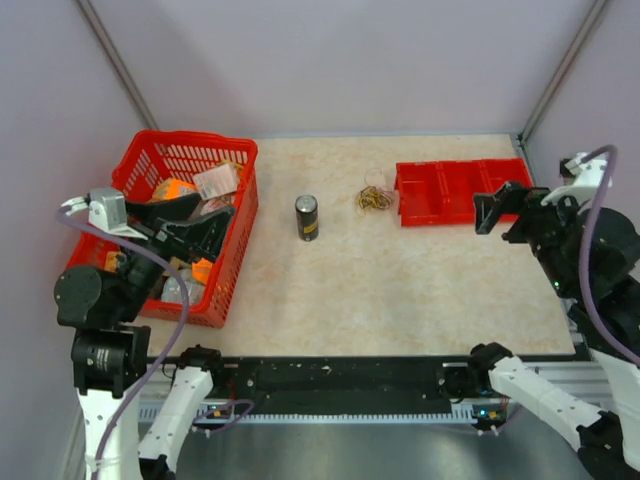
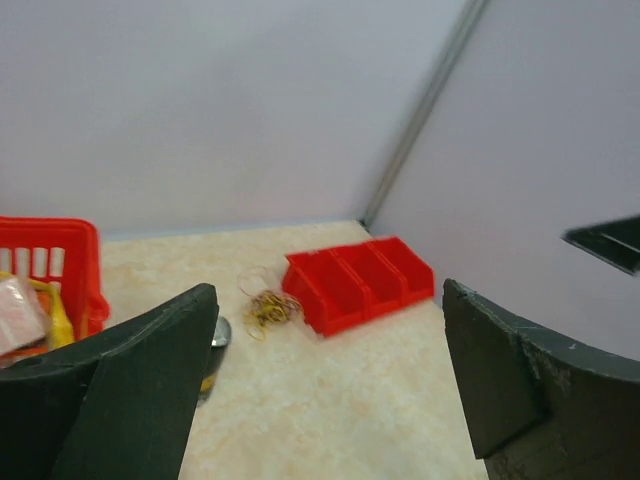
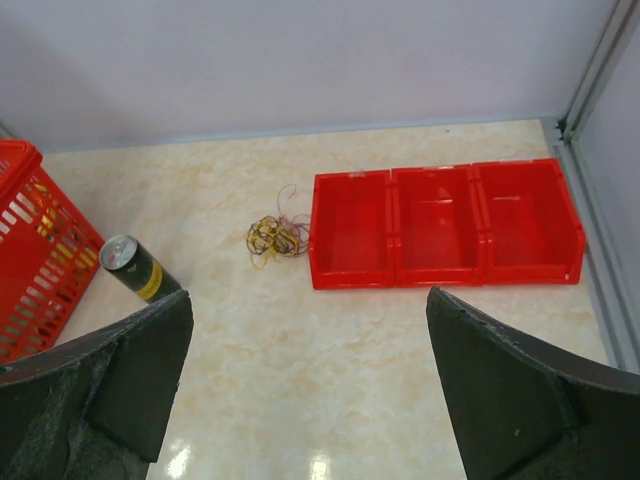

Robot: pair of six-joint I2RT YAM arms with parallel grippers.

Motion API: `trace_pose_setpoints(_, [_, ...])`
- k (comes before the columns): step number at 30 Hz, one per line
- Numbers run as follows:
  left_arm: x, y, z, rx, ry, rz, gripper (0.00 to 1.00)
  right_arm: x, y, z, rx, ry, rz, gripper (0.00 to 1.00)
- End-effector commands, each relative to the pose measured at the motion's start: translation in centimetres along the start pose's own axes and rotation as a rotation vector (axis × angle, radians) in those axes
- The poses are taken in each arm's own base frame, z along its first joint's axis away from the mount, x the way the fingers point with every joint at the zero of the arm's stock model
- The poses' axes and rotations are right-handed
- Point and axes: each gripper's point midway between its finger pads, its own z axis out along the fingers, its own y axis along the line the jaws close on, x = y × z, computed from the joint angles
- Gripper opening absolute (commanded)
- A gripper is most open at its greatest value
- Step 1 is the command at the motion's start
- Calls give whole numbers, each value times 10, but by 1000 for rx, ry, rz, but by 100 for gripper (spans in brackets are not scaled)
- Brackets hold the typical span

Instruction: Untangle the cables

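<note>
The cables (image 1: 375, 199) are a small tangle of thin yellow-orange and dark wires lying on the table just left of the red bin tray. They also show in the left wrist view (image 2: 268, 308) and the right wrist view (image 3: 277, 237). My left gripper (image 1: 228, 222) is open and empty, raised over the red basket's right side, far left of the cables; it also shows in its own wrist view (image 2: 330, 380). My right gripper (image 1: 497, 207) is open and empty, raised near the tray's right part, to the right of the cables; it also shows in its own wrist view (image 3: 310, 380).
A dark can with a yellow band (image 1: 307, 217) stands upright left of the cables. A red three-compartment tray (image 1: 420, 215) lies at the back right. A red basket (image 1: 245, 215) with several items stands at the left. Walls enclose the table.
</note>
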Motion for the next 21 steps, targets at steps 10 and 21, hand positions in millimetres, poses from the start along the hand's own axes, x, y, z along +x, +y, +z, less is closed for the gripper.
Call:
trace_pose_setpoints(10, [87, -44, -6, 363, 296, -391, 99, 134, 92, 132, -211, 487, -25, 99])
trace_pose_setpoints(21, [143, -98, -32, 507, 469, -552, 98, 228, 117, 279, -86, 628, -91, 89])
